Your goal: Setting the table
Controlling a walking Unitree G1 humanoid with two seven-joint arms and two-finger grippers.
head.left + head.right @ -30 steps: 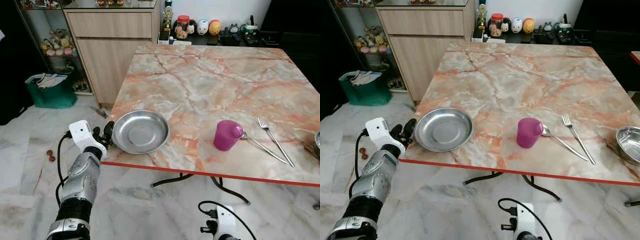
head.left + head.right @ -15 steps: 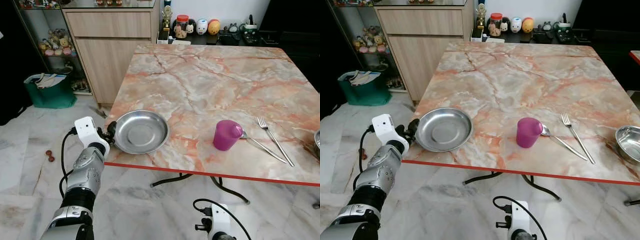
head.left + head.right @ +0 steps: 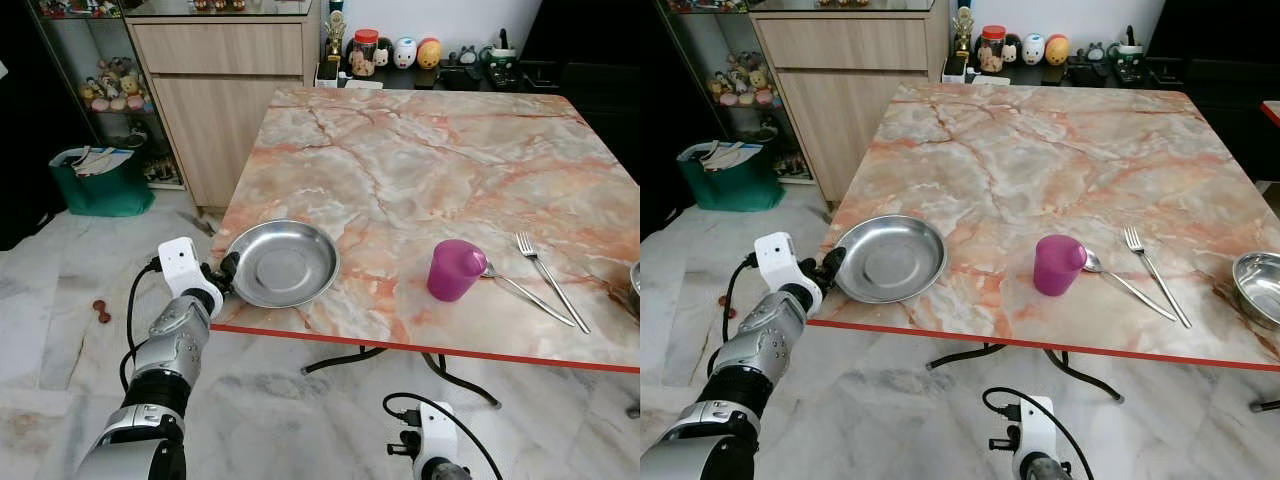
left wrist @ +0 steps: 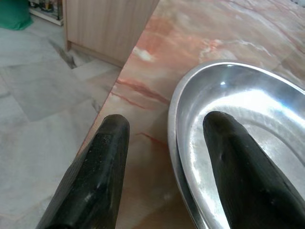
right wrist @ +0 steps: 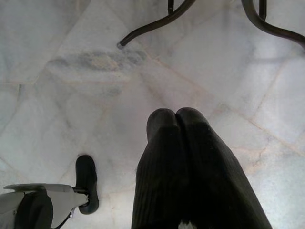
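At the desk's (image 3: 420,150) near-left corner, the left pincer (image 4: 167,138) straddles the plate's (image 3: 282,262) rim.
Its fingers stand apart, one over the plate, one outside, nothing clamped; it has advanced since a second ago. One cup (image 3: 454,270), one fork (image 3: 550,280), one half-hidden spoon (image 3: 520,292) lie well right; one bowl (image 3: 1258,287) is cut off. Right pincer (image 5: 177,119) hangs closed, empty.

Left arm (image 3: 165,355): silver ribbed segments, white boxy wrist module, black cable looped alongside. Both grippers carry long, matte black, round-tipped fingers (image 4: 102,167).
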